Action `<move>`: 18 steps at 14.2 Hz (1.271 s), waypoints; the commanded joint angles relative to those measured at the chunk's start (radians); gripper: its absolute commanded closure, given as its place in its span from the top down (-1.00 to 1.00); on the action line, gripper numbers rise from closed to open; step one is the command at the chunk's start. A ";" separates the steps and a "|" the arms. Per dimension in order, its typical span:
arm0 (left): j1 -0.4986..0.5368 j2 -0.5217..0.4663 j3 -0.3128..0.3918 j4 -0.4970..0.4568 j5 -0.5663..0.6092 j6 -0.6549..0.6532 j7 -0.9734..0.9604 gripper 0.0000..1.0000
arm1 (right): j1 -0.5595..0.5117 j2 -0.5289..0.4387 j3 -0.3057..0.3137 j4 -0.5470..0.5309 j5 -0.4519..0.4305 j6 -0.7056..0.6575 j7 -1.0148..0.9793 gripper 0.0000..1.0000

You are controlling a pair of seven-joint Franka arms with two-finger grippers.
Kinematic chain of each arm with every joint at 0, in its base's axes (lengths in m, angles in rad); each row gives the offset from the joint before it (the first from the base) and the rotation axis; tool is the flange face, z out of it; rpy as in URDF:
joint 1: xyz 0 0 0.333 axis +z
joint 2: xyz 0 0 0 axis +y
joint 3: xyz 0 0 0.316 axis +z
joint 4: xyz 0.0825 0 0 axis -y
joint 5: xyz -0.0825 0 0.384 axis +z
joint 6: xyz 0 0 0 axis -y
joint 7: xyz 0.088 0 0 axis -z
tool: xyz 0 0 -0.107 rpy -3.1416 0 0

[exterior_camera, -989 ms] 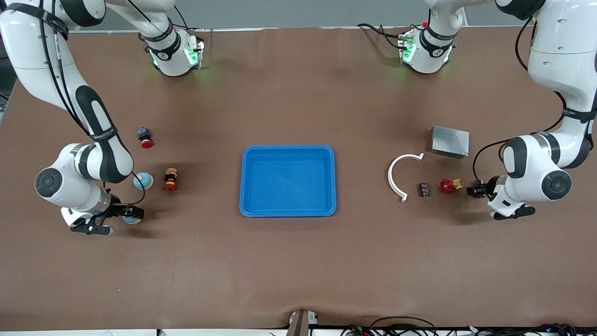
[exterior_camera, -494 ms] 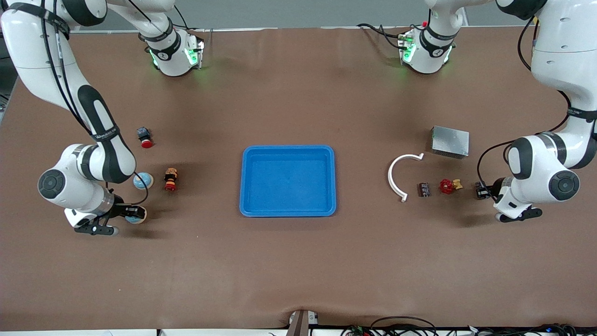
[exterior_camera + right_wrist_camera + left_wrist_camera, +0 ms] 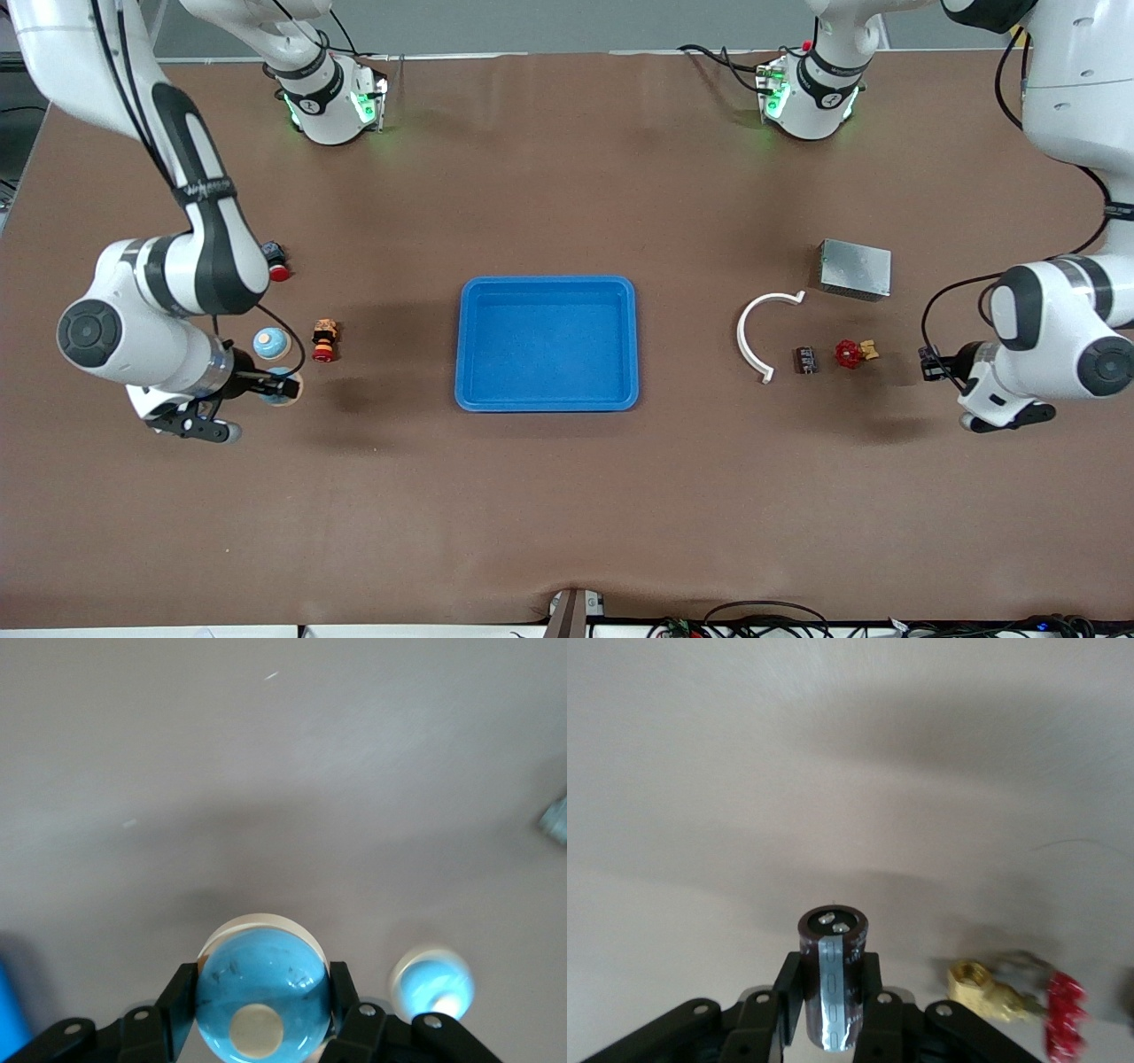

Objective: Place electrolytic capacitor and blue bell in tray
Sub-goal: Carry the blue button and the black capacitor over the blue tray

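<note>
At the right arm's end of the table: right gripper [image 3: 282,387] up off the brown table [image 3: 567,496], fingers closed to the width of a blue bell [image 3: 283,388] and clamped on either side of it. Right wrist view confirms: bell [image 3: 260,1006] fills the gap between the finger pads [image 3: 182,992], its pale round button facing the camera. It hangs over bare table, just beside a second blue bell [image 3: 271,342] that sits on the surface.

At the left arm's end: left gripper [image 3: 928,363] also aloft, fingers narrowed onto an electrolytic capacitor [image 3: 831,979], a dark can with a silver stripe, terminals showing on its end. It is over bare table near the red-handled brass valve [image 3: 853,354].

Tray [image 3: 547,398]: bright blue, mid-table between the two arms, nothing in it.

Count:
- blue bells: two, one held, one on the table.
- capacitors: two, one held, one [image 3: 805,359] lying between the valve and the white curved strip [image 3: 755,332].
- red push-buttons: two, one [image 3: 276,262] partly hidden by the right arm, one [image 3: 324,341] beside the resting bell.
- grey metal box [image 3: 855,269]: one, farther from the front camera than the valve.
</note>
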 commanded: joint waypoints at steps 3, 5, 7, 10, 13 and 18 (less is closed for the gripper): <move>-0.086 -0.030 -0.014 0.170 0.005 -0.209 -0.174 -1.00 | 0.130 -0.136 0.015 -0.134 0.063 -0.001 0.234 -1.00; -0.145 -0.052 -0.014 0.175 -0.031 -0.253 -0.304 -1.00 | 0.219 -0.153 0.015 -0.164 0.063 0.025 0.369 -1.00; -0.202 -0.075 -0.014 0.175 -0.086 -0.254 -0.436 -1.00 | 0.300 -0.155 0.013 -0.198 0.061 0.088 0.490 -1.00; -0.297 -0.099 -0.016 0.175 -0.145 -0.255 -0.644 -1.00 | 0.381 -0.143 0.013 -0.232 0.061 0.189 0.610 -1.00; -0.429 -0.098 -0.014 0.176 -0.163 -0.254 -0.896 -1.00 | 0.458 -0.098 0.012 -0.243 0.052 0.266 0.722 -1.00; -0.631 -0.069 -0.014 0.187 -0.189 -0.171 -1.162 -1.00 | 0.526 -0.031 0.009 -0.312 0.047 0.447 0.802 -1.00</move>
